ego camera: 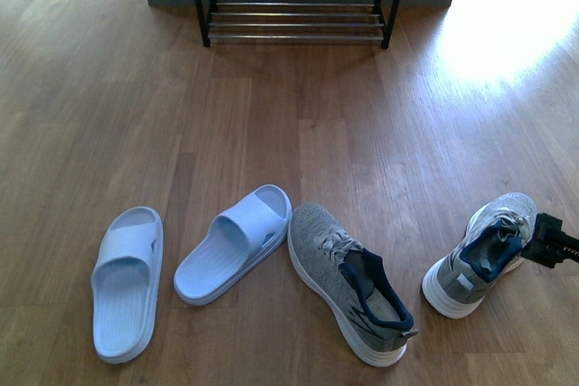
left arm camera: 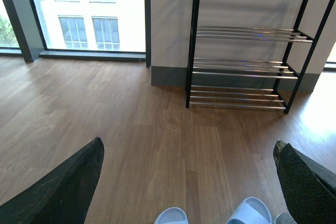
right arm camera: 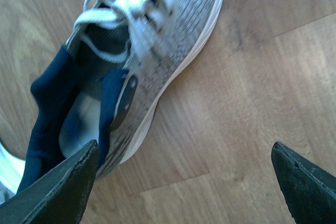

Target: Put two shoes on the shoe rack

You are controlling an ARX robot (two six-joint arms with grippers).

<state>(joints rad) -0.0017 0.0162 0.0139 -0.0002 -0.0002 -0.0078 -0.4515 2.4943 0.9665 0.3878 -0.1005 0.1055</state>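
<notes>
The right claw (right arm camera: 181, 182) is held wide open and nothing is gripped. One finger (right arm camera: 58, 192) is seen over the navy heel collar of the right-hand sneaker (right arm camera: 152, 51), while the other is seen over the wooden floor (right arm camera: 252, 77). Whether the shoe is touched cannot be told. A grey oval tab (right arm camera: 126, 98) is set on this sneaker's side, and anything printed on it is too blurred to be read.

In the front view this sneaker is stood on its sole with the toe turned away and to the right. The second sneaker (ego camera: 348, 282) is stood apart from it to the left. Dark stripes are marked on its side, but no letters can be made out. Two pale blue slides (ego camera: 235, 243) are laid further left, the nearer one just beside the second sneaker's toe.

The left claw (left arm camera: 184, 182) is likewise spread wide and holds nothing. It is raised above the floor and faced toward the shoe rack (left arm camera: 247, 51). The rack is stood against the far wall beside a window (left arm camera: 89, 9), well apart from both sneakers, with only floorboards between.
</notes>
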